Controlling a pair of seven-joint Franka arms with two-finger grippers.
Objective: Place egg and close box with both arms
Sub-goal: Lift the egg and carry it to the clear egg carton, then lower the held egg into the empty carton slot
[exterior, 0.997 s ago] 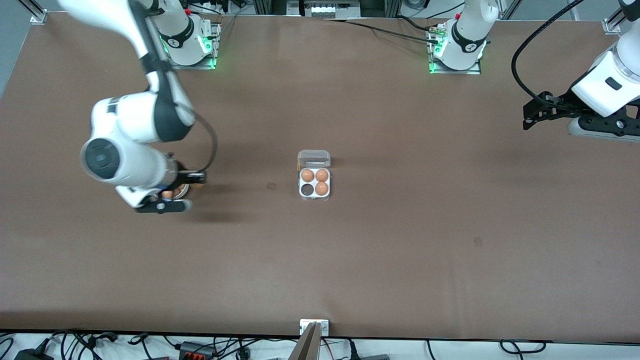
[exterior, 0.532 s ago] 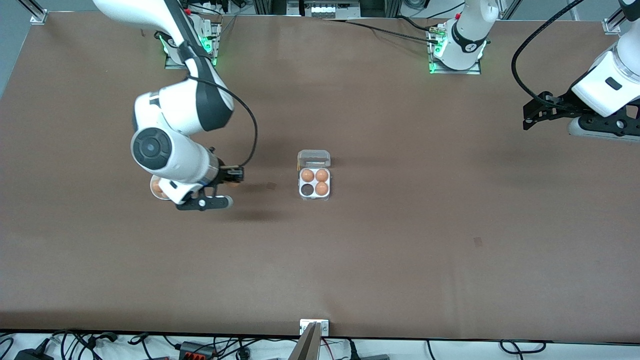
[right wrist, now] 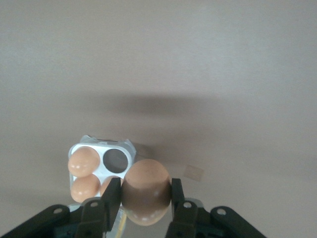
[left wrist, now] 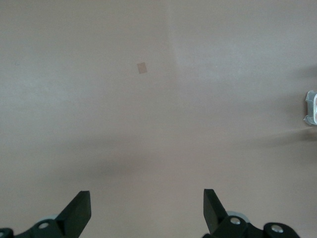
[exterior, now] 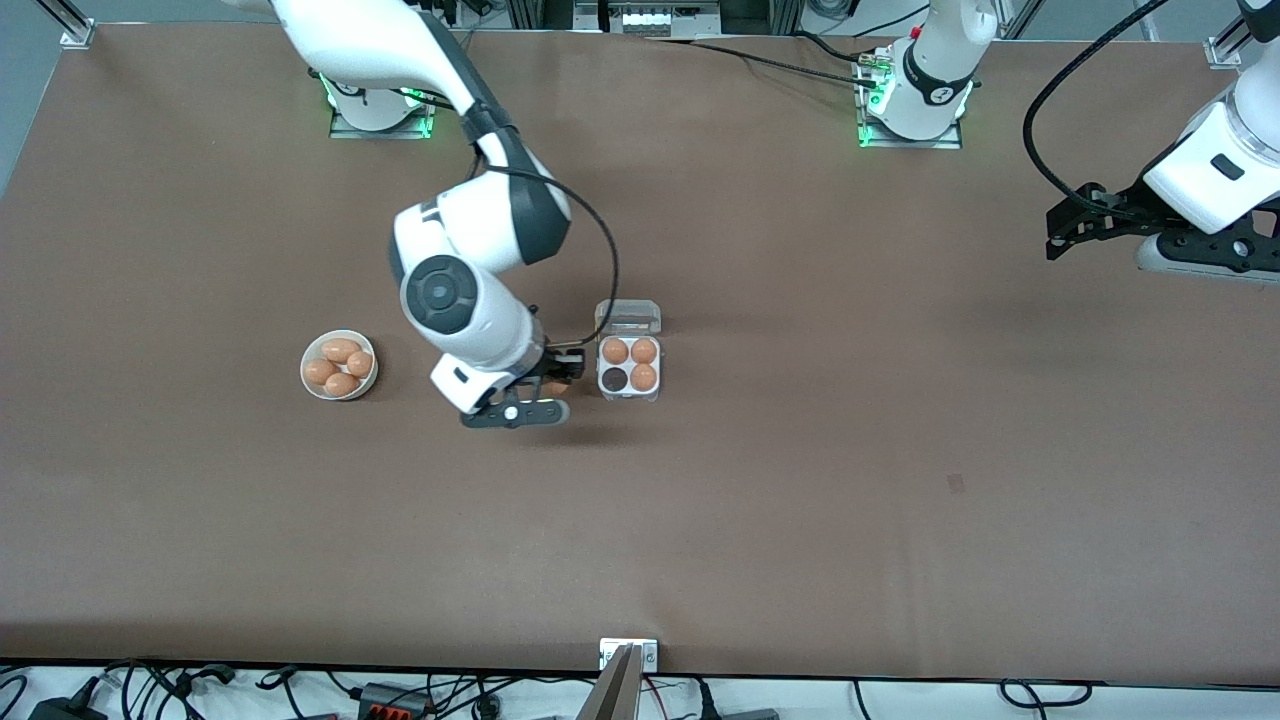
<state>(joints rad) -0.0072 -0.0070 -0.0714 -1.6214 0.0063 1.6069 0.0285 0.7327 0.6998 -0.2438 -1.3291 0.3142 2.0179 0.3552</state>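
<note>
- Right gripper (exterior: 553, 385) up over surface (exterior: 800, 520), just beside box (exterior: 629, 366) on the side toward right arm's end; jaws clenched on a brown egg (right wrist: 145, 192).
- Right wrist view: egg sits betw. the two fingers (right wrist: 110, 199), box in view past it w/ one dark empty cell.
- Box approx. mid-surface, lid (exterior: 628, 317) open, hinged on edge farther from front cam. Three brown eggs in it; empty cell is the nearer one on right arm's side.
- Round white bowl (exterior: 339, 365) w/ four brown eggs, well apart from box, toward right arm's end, about level w/ box.
- Left gripper (exterior: 1062, 233) waits over left arm's end of surface, farther from cam than box; jaws released, fingers (left wrist: 79, 212) wide apart in left wrist view, nothing betw. them.
</note>
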